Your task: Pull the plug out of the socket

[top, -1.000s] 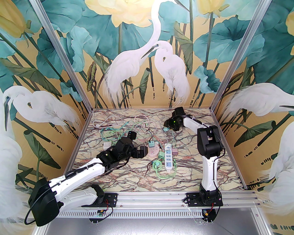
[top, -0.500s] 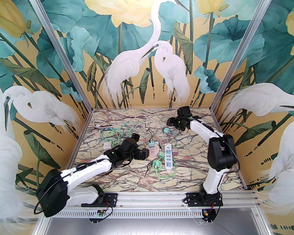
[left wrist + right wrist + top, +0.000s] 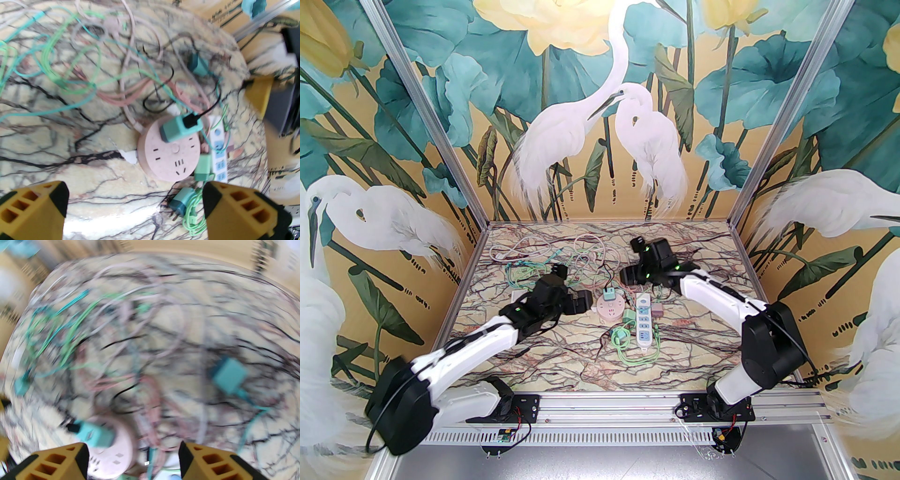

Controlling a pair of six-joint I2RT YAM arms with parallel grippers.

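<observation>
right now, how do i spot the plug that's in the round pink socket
Near the middle of the marbled table sits a round pink socket, just left of the white power strip. The teal block plug stands on its far edge, the only plug with a black cable.

Plug [image 3: 179, 127] on round socket [image 3: 170, 152], power strip [image 3: 643, 323] just right, cables [image 3: 529, 269] behind, apparently with a loose plug [image 3: 198, 65]

"How many sockets?"
"Two: one round pink socket [image 3: 172, 152], one white power strip [image 3: 643, 323]."
"And plugs?"
"At least seven that I can make out. Four teal plugs [image 3: 179, 127], one green plug [image 3: 202, 167], two pink plugs [image 3: 657, 309]."
</observation>
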